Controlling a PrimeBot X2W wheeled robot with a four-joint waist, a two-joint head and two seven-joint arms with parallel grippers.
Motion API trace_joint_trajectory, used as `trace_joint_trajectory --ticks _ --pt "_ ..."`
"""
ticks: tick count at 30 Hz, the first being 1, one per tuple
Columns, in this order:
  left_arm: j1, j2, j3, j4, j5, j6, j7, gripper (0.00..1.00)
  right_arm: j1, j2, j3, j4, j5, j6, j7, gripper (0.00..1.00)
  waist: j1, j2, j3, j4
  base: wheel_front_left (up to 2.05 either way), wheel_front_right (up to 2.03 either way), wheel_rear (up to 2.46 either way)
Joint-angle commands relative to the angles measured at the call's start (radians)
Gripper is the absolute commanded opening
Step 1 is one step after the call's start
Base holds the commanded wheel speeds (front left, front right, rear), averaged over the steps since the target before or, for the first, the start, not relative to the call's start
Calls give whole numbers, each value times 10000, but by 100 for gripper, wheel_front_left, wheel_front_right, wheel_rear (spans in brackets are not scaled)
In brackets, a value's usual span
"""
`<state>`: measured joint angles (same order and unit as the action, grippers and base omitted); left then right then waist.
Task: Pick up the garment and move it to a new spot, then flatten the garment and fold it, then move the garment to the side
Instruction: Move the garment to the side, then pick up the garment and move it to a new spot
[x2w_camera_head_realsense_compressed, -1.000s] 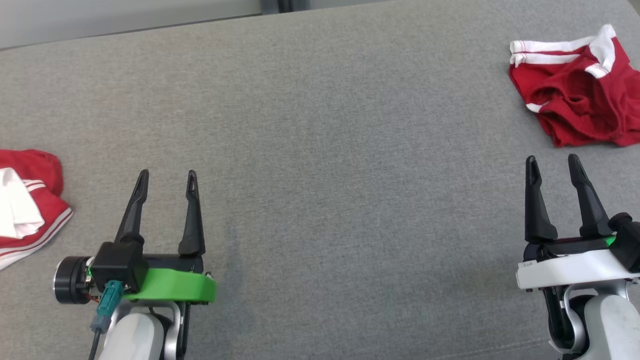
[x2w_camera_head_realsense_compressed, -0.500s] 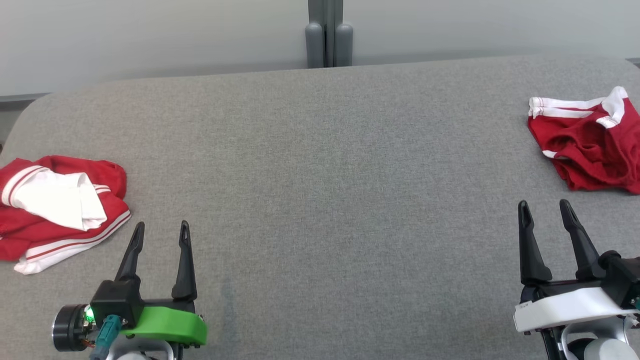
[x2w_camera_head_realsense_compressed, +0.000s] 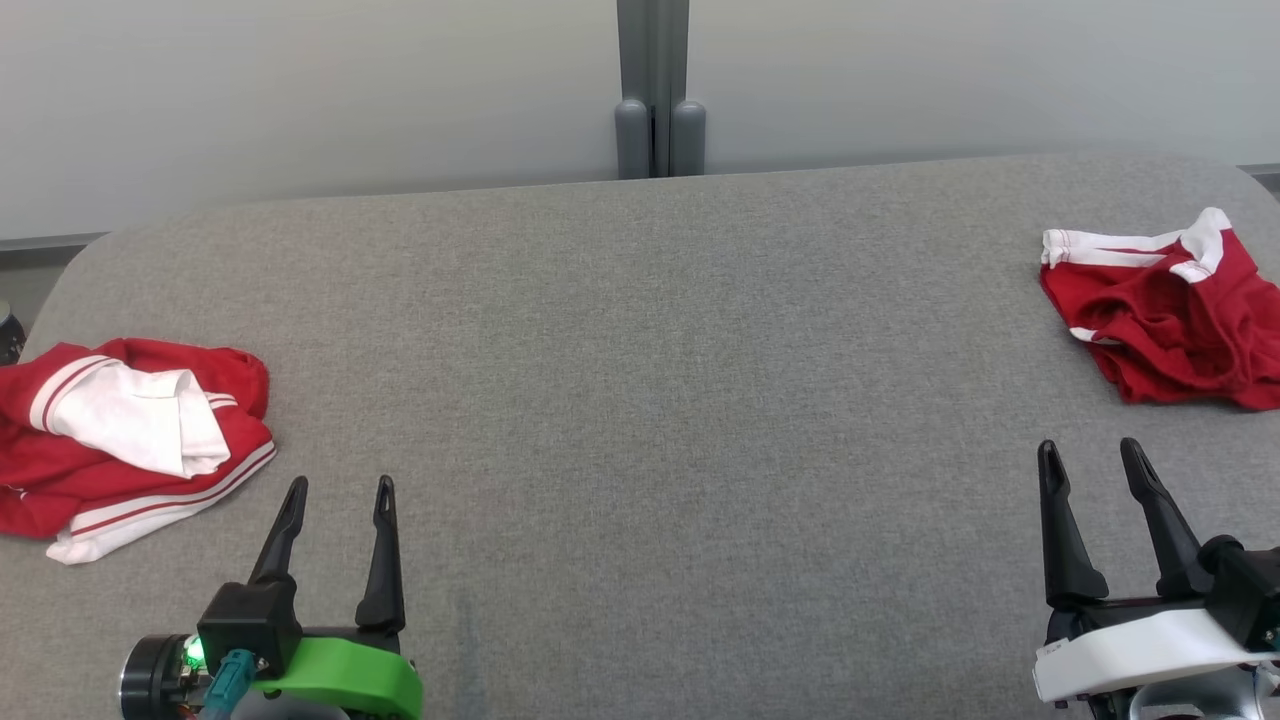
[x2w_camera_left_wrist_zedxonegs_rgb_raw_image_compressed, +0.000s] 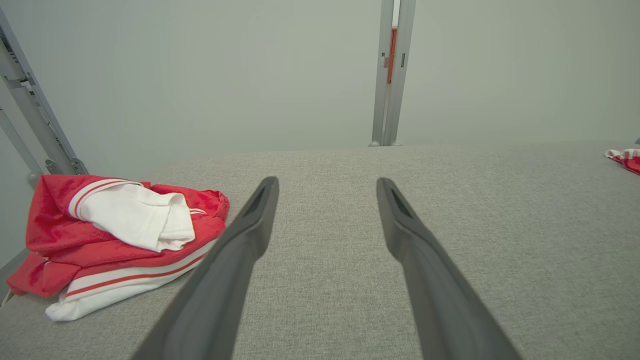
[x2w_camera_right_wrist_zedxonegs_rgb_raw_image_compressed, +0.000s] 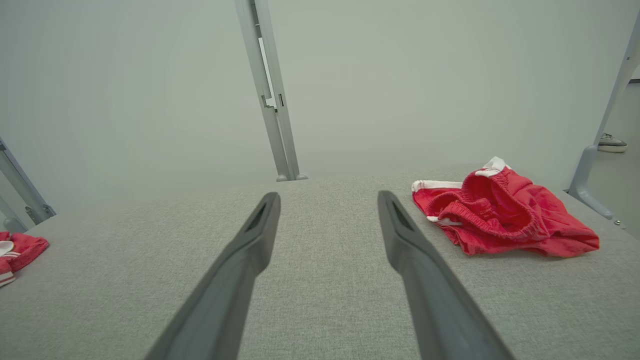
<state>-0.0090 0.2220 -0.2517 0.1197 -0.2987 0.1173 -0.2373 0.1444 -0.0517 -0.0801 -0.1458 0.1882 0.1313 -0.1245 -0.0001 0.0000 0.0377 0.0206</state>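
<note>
I find the left tool (x2w_camera_head_realsense_compressed: 341, 485) poised low over the grey table (x2w_camera_head_realsense_compressed: 660, 380), its two dark fingers spread fully apart and gripping nothing. The left wrist view confirms this: only table surface lies between them. The right tool (x2w_camera_head_realsense_compressed: 1089, 450) is in the same condition, with its fingers wide apart and no hold on anything.

A crumpled red garment (x2w_camera_head_realsense_compressed: 1165, 315) with white trim lies on the table ahead of the right tool and off to its right, near it but not touching. In the right wrist view its gathered waistband faces the tool.

A red and white garment (x2w_camera_head_realsense_compressed: 135, 445) lies in a loose heap ahead of the left tool and to its left, also clear of the fingers. The two garments are well apart, each outboard of its nearer tool.

A grey post (x2w_camera_head_realsense_compressed: 655, 100) rises beyond the table's far edge, ahead of both tools and between them.
</note>
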Motion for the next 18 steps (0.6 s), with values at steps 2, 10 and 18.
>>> trace_joint_trajectory --ticks 2,10,18 --pt "115 80 -3 43 -58 -20 17 100 175 6 -21 -39 -21 -9 -4 100 1 0 -2 13 0 0 0" --pt "-64 69 -39 120 -117 -29 -36 100 164 7 -55 62 86 -10 -73 100 1 0 2 48 0 0 0" --pt "-518 28 -96 79 17 30 -110 100 159 5 -111 -92 -48 -10 -26 100 1 0 300 574 0 0 0"
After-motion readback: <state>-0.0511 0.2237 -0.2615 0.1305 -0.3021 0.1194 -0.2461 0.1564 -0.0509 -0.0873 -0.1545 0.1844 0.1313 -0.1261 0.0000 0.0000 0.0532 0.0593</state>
